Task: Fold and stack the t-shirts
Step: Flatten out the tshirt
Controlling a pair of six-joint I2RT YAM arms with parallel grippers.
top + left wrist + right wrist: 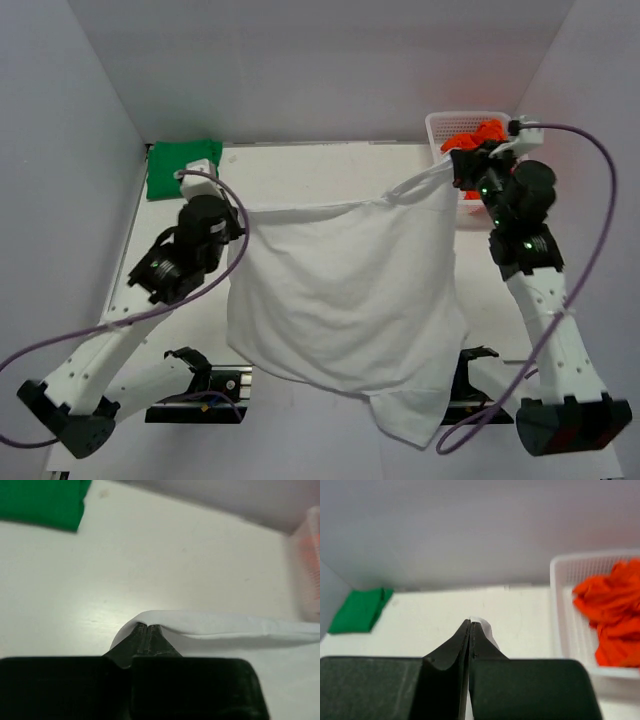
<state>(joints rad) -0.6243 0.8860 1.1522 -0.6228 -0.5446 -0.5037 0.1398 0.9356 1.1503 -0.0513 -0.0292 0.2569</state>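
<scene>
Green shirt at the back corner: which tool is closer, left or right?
Left. The left tool, shut on one corner of the white shirt, sits just right of the green shirt. The right tool grips the other corner across the table, beside the basket.

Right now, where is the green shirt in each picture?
Top external: green t-shirt at the table's far left corner.
Left wrist: top left corner.
Right wrist: left edge, mid-height.
Shared landmark: the white basket, on the right in every view.
</scene>
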